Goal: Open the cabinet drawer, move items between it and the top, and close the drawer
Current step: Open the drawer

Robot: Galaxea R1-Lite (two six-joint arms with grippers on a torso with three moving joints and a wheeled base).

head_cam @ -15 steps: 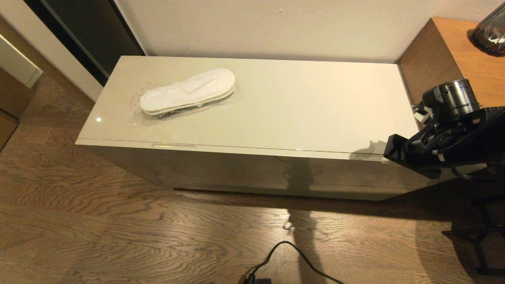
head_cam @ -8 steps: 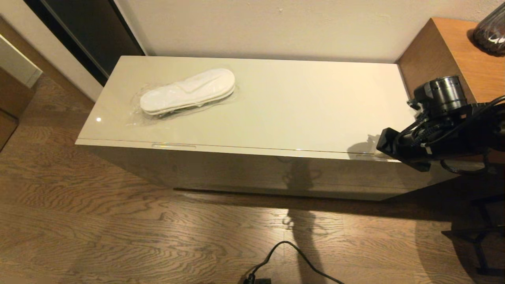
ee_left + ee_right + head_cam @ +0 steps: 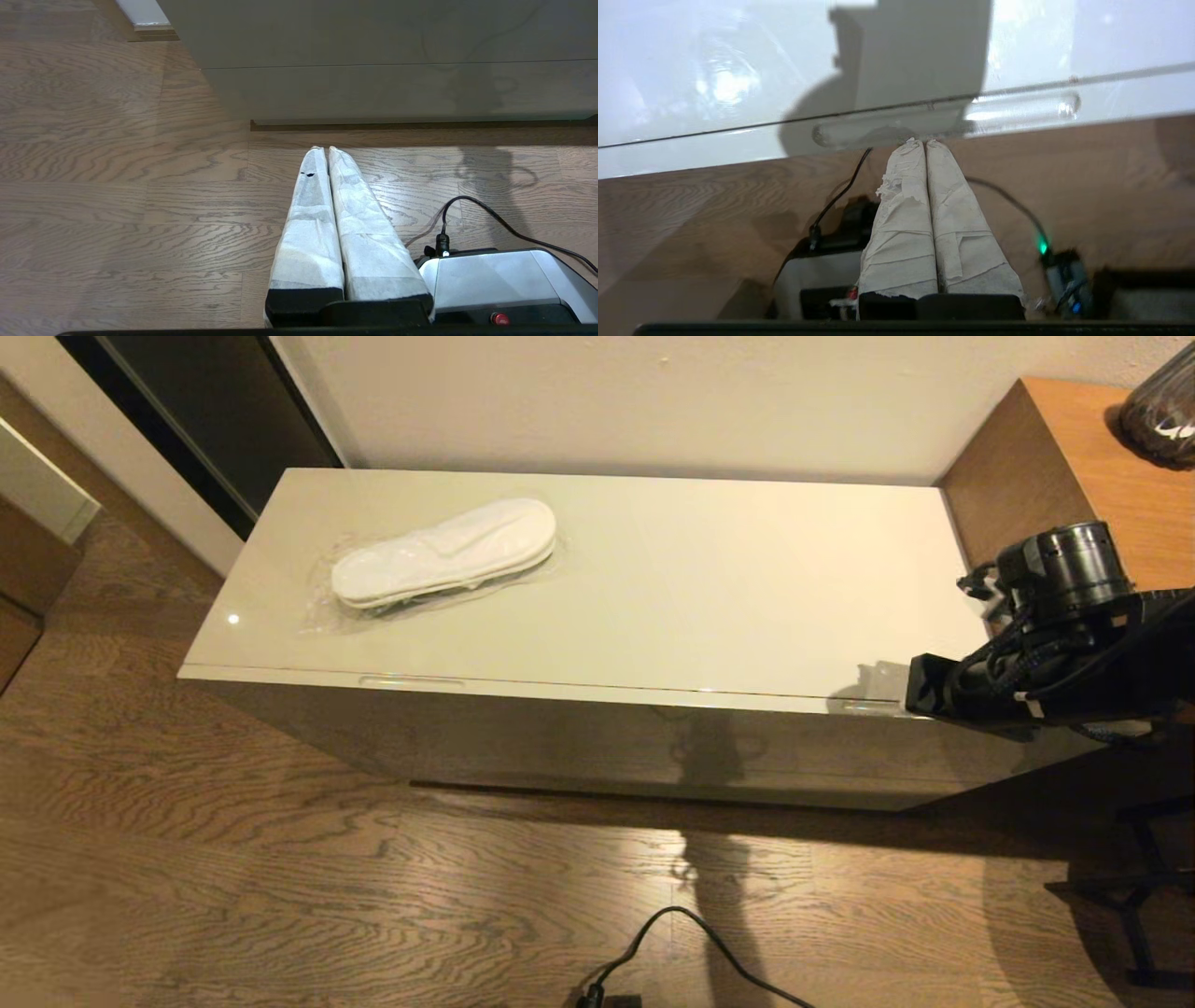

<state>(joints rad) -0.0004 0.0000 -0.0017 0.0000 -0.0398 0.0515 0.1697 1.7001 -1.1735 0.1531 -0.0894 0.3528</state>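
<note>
1. Now the right hand (image 3: 925, 142) is sitting pinched shut and empty, tips right at the drawer's (image 3: 597, 695) right slot (image 3: 945, 122).
2. That slot is running sideways along the front edge.
3. Slippers (image 3: 444, 554) are lying far left on the top (image 3: 728, 588).
4. Left hand (image 3: 323, 150) is hanging shut, empty, high over the floor.
</note>
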